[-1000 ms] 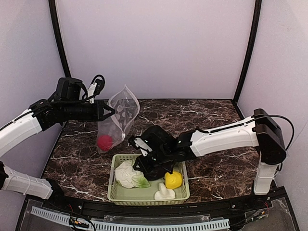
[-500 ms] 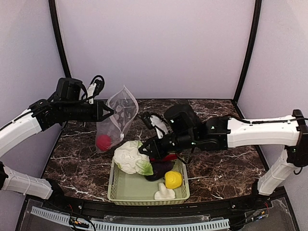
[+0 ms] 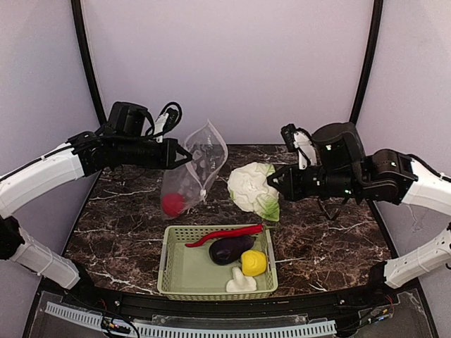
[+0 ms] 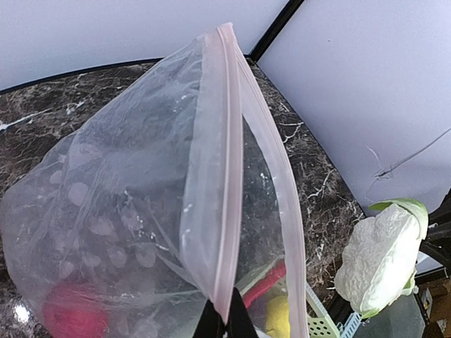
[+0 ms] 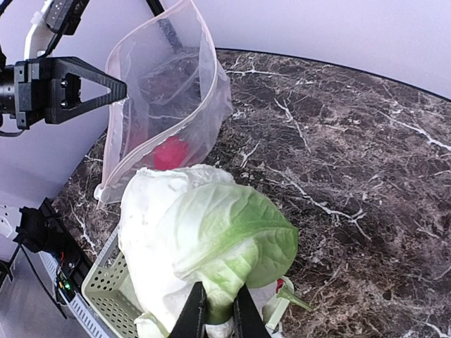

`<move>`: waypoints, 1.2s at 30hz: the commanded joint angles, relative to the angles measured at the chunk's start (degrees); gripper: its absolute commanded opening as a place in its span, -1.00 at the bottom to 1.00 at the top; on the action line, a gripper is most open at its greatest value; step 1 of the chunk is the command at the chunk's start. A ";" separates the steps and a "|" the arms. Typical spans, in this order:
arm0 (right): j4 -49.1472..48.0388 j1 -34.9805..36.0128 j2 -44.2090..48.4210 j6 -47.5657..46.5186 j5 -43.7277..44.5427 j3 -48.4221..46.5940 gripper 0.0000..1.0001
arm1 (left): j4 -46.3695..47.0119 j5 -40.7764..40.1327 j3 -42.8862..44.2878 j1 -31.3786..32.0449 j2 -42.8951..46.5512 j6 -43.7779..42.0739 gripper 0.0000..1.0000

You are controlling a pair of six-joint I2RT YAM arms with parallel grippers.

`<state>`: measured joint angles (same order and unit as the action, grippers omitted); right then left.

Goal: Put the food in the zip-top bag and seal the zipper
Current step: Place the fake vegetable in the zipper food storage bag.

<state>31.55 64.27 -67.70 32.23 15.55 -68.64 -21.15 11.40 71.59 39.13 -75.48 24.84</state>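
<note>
Bag, top view: the clear bag (image 3: 199, 167) hangs in the air over the back left of the table (image 3: 331, 232).
Left gripper, top view: the left gripper (image 3: 187, 158) is pinched together on the bag's edge.
Red pepper, top view: the red pepper (image 3: 173, 204) sits in the bottom of the bag.
Cauliflower, top view: the cauliflower (image 3: 250, 186) is in the air to the right of the bag and apart from it.
Right gripper, top view: the right gripper (image 3: 276, 180) is clamped on the cauliflower's right side.
Basket, top view: the green basket (image 3: 163, 271) stands near the front edge. It holds the chili (image 3: 225, 234), the eggplant (image 3: 231, 249), the yellow pepper (image 3: 254, 263) and the mushroom (image 3: 241, 283).
Zip strip, left wrist view: the pink zip strip (image 4: 224, 176) runs up from the closed fingertips (image 4: 211, 325). Its two sides are spread, so the mouth gapes.
Bag contents, left wrist view: the red pepper (image 4: 70, 317) shows through the plastic at lower left.
Cauliflower, left wrist view: the cauliflower (image 4: 380, 257) is at the right, outside the bag (image 4: 120, 204).
Grip, right wrist view: the right gripper (image 5: 217, 313) has its fingers drawn close on the green leaf under the cauliflower (image 5: 176, 232).
Bag, right wrist view: the bag (image 5: 169, 91) is beyond the cauliflower, its open mouth facing this way. The left gripper (image 5: 123, 90) holds its left edge and the red pepper (image 5: 171, 151) is inside.
Basket, right wrist view: a corner of the basket (image 5: 106, 289) shows at lower left, below the cauliflower.
</note>
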 commanded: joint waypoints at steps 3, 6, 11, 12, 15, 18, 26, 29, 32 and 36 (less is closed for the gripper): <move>1.96 -0.13 3.23 -0.23 7.74 -7.28 -1.00 | 5.89 2.14 6.70 3.28 -4.70 0.86 -0.99; 1.64 -0.11 2.52 -0.79 8.47 -10.47 -1.00 | 6.34 1.96 7.36 4.14 -7.29 1.81 -0.99; -1.43 -0.16 0.31 -2.39 9.05 -13.45 -1.00 | 7.70 3.09 5.95 5.15 -9.69 3.12 -0.99; -2.70 -0.12 -0.16 -2.71 8.99 -13.46 -1.00 | 8.16 3.47 5.27 5.20 -9.77 3.33 -0.99; -7.53 -0.15 -1.43 -3.41 8.28 -12.75 -1.00 | 9.07 3.86 3.96 5.31 -9.71 3.98 -0.99; -10.57 -0.11 -3.70 -4.40 8.52 -12.61 -1.00 | 9.97 3.83 2.73 5.33 -9.11 4.26 -0.99; -14.38 -0.27 -10.92 -6.52 10.47 -12.88 -1.00 | 11.19 4.95 1.24 5.32 -8.33 5.13 -0.99; -12.71 -1.31 -13.16 -6.11 10.97 -12.29 -1.00 | 11.62 5.07 0.94 5.33 -8.10 5.33 -0.99; -10.64 -1.61 -13.84 -4.84 11.17 -10.96 -1.00 | 11.59 4.84 0.96 5.32 -7.69 5.32 -0.99; -8.00 -1.91 -13.67 -3.24 12.21 -8.40 -1.00 | 11.33 4.70 1.07 5.32 -7.04 5.05 -0.99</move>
<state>22.37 62.98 -81.76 27.33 25.69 -79.26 -10.74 15.62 73.12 44.25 -85.78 29.82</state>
